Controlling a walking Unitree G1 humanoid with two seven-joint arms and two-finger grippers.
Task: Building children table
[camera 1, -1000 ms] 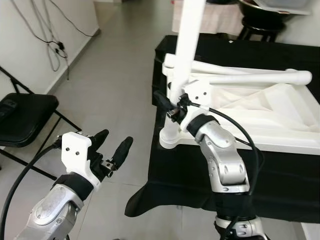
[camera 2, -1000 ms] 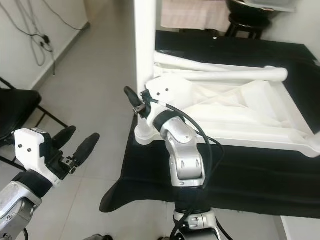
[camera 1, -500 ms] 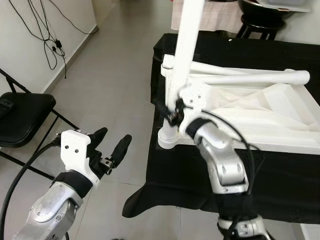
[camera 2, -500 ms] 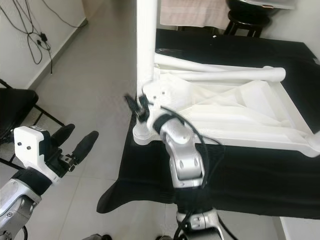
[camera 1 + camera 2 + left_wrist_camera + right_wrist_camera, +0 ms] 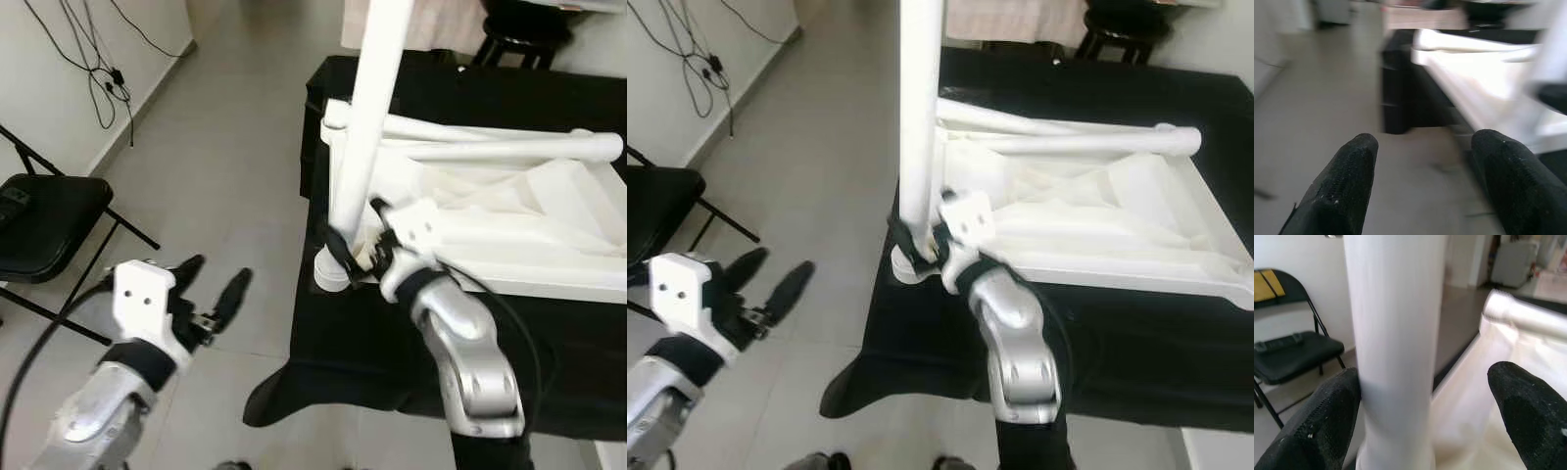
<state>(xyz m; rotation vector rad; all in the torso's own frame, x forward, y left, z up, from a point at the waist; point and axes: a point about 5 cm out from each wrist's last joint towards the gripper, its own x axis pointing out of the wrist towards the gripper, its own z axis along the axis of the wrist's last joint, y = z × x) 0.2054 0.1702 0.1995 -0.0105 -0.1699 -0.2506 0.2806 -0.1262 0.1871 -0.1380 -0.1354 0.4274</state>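
Note:
A white children's table (image 5: 549, 245) lies upside down on a black-clothed table (image 5: 392, 362). One white leg (image 5: 364, 127) stands upright at its near left corner. Two more white legs (image 5: 509, 149) lie across the underside. My right gripper (image 5: 358, 250) is open and straddles the upright leg just above its base. In the right wrist view one finger (image 5: 1327, 431) touches the leg (image 5: 1396, 333) and the other finger (image 5: 1528, 406) stands apart from it. My left gripper (image 5: 216, 274) is open over the floor, left of the table, with nothing between its fingers (image 5: 1347, 186).
A black folding chair (image 5: 44, 215) stands at the left. Cables (image 5: 98, 59) hang on the wall behind it. A dark stool (image 5: 509, 20) is beyond the table. Grey tiled floor (image 5: 225, 176) lies between the chair and the table.
My right gripper has come lower and around the upright leg, its fingers now on either side near the base. The left gripper has barely moved. The camera has shifted slightly.

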